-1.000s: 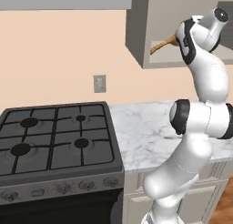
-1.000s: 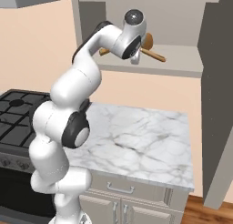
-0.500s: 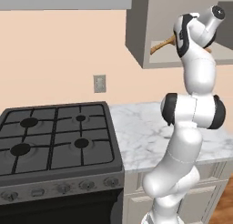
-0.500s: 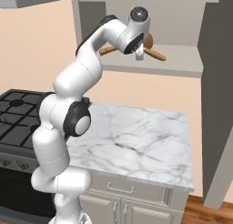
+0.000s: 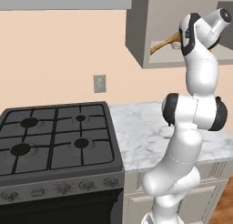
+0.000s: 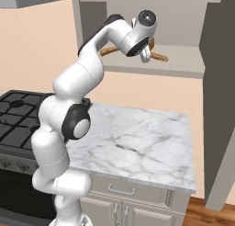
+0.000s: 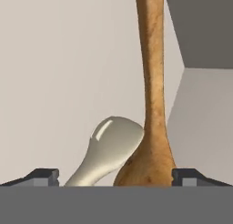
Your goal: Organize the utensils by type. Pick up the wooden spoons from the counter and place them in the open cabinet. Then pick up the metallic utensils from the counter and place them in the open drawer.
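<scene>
End effector [image 7: 116, 177]: standing wide open inside the open cabinet [image 6: 183, 64] – its two dark tips are sitting well apart on either side of the wooden spoon [image 7: 152, 104], neither one pressing on it.
Wooden spoon: lying on the cabinet shelf, bowl nearest the hand camera, handle running away toward the cabinet's inner corner; in the left base view the handle is reaching toward the cabinet's left edge [image 5: 159, 46].
Beside it: a pale silver-white spoon [image 7: 109, 150] is lying on the same shelf, its bowl just beside the wooden one – whether they are touching cannot be told.
In the way: the arm's wrist is covering the middle of the wooden spoon in the right base view, so its bowl end [image 6: 158, 58] and handle are showing on either side.
Counter [image 6: 137, 138]: white veined marble below the cabinet.
Stove [image 5: 50, 141]: black gas cooktop adjoining the counter on the left.
Wall: a grey outlet plate [image 5: 99, 83] is sitting above the stove.
</scene>
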### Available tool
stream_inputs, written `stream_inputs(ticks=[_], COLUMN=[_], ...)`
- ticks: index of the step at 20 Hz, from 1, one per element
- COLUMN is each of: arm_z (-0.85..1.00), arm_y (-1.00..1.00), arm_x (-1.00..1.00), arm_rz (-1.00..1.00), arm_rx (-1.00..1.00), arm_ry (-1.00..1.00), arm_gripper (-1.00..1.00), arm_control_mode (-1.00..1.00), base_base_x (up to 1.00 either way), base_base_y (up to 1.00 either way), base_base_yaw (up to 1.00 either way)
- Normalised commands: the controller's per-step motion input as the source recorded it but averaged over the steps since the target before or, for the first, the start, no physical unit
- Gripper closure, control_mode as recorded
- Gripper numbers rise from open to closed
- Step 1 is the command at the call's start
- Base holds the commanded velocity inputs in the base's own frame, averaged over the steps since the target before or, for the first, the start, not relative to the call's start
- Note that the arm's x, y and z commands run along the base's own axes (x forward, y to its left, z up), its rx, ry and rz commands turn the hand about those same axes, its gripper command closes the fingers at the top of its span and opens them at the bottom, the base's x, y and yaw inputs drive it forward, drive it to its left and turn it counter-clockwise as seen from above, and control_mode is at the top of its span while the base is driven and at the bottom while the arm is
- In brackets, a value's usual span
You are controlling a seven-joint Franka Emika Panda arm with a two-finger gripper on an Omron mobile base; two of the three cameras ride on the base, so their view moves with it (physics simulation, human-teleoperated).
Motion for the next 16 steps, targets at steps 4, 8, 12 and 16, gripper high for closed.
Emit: stream_inputs(ticks=[4,8,12,16], arm_z=[0.00,0.00,0.00,0.00], arm_y=[0.00,0.23,0.74,1.00], arm_x=[-0.86,-1.00,-1.00,-1.00], arm_rz=[0.22,0.18,0.10,0.02], arm_rx=[-0.16,-0.21,-0.26,-0.33], arm_ry=[-0.11,-0.19,-0.20,-0.06], arm_gripper=[-1.00,-1.00,-1.00,-1.00], arm_control_mode=[-1.00,-1.00,-1.00,-1.00], base_base_x=[0.00,0.00,0.00,0.00], base_base_y=[0.00,0.00,0.00,0.00], base_base_yaw=[0.00,0.00,0.00,0.00])
